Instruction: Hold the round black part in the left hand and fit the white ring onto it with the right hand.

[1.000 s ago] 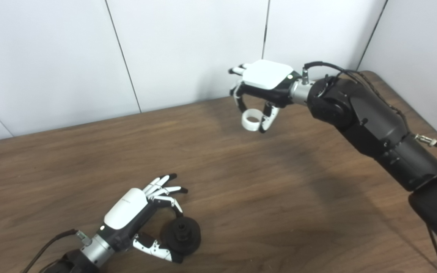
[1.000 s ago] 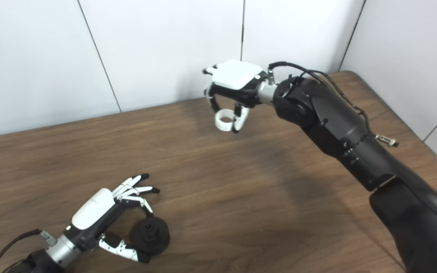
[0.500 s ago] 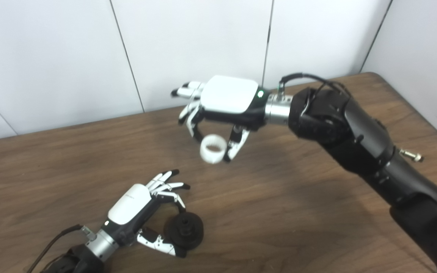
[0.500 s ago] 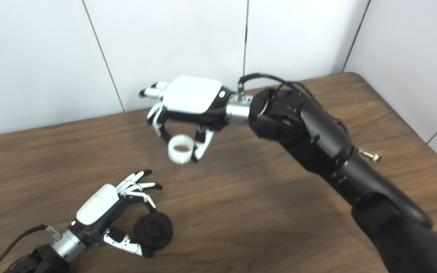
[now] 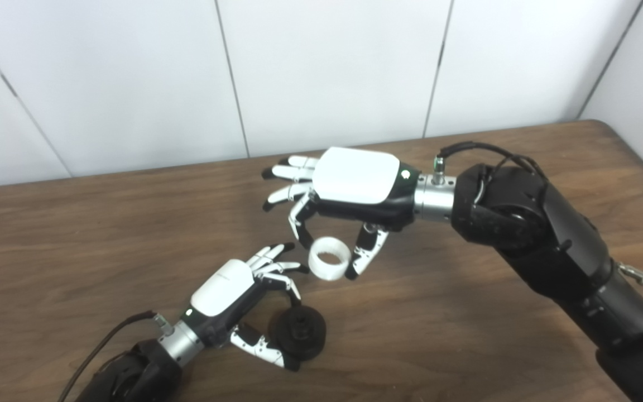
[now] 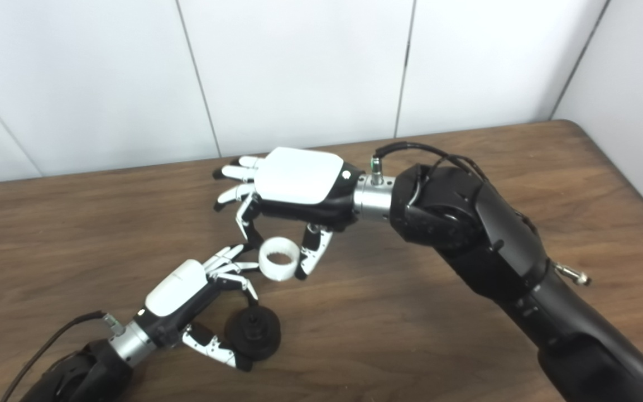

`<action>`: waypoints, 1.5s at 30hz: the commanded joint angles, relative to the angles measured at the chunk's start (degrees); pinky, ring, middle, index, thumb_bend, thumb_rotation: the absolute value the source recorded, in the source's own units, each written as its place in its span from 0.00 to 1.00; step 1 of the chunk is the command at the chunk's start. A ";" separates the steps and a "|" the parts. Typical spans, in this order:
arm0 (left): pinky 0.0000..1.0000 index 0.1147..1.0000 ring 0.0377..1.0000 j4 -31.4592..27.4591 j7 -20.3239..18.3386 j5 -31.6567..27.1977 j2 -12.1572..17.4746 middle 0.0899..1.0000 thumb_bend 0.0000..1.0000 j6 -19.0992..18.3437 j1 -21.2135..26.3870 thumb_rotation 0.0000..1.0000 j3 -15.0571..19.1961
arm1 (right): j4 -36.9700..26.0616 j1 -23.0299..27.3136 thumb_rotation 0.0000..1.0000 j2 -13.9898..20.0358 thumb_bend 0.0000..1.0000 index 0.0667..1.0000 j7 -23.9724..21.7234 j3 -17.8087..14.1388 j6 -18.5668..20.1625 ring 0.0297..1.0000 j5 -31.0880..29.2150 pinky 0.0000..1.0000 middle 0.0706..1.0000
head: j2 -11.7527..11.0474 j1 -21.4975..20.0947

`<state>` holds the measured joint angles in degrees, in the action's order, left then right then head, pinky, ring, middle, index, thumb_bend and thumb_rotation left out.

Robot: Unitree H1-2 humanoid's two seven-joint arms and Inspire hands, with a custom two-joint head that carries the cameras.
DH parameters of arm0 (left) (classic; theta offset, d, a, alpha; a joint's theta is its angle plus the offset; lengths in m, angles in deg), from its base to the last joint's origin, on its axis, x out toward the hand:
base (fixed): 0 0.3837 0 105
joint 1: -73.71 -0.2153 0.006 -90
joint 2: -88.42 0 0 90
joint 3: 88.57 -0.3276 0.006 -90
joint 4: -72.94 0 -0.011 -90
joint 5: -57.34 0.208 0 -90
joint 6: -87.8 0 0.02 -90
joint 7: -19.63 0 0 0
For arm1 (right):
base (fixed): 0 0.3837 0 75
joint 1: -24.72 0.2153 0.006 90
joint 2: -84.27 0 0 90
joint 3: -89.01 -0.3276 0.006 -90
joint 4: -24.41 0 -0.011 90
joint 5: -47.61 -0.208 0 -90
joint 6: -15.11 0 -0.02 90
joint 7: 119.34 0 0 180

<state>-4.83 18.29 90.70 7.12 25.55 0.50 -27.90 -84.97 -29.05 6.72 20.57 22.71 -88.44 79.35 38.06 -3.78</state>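
The round black part [image 5: 301, 334] is a thick disc with a small hub on its face, low over the table at the bottom centre. My left hand [image 5: 232, 304] is shut on it, thumb at its lower edge and a finger at its top. The white ring [image 5: 330, 265] is a short open cylinder pinched between a finger and thumb of my right hand [image 5: 349, 192]. That hand hovers palm down above the table. The ring hangs just above and a little right of the black part, not touching it; both also show in the right eye view: ring [image 6: 278, 266], black part [image 6: 253, 332].
The brown wooden table [image 5: 466, 335] runs under both arms, with its right edge near the far right. White wall panels [image 5: 327, 67] stand close behind the table's back edge. My right forearm [image 5: 550, 251] crosses the right side of the table.
My right hand has carried the white ring from the back of the table toward me and left, down to just above the black part. The camera has shifted too. The left hand keeps its hold.
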 commanded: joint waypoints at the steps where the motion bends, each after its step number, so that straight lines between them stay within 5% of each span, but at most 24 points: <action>1: 1.00 0.41 1.00 0.54 -3.34 3.41 0.28 0.83 0.52 -2.61 -0.59 0.06 -0.43 | -2.03 1.78 0.15 -0.72 0.53 0.44 -0.24 -0.51 0.79 1.00 -1.34 1.00 0.89 | -0.04 0.40; 45: 1.00 0.41 1.00 -8.20 -9.06 4.61 -0.87 0.85 0.52 -7.07 -1.97 0.06 1.03 | -1.21 -2.96 0.15 -6.19 0.53 0.44 -0.38 0.71 -2.75 1.00 -2.54 1.00 0.89 | 2.99 4.56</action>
<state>-12.61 11.58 93.91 5.77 18.80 -0.95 -26.31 -85.73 -33.65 0.64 18.54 24.26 -90.66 77.46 41.04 0.70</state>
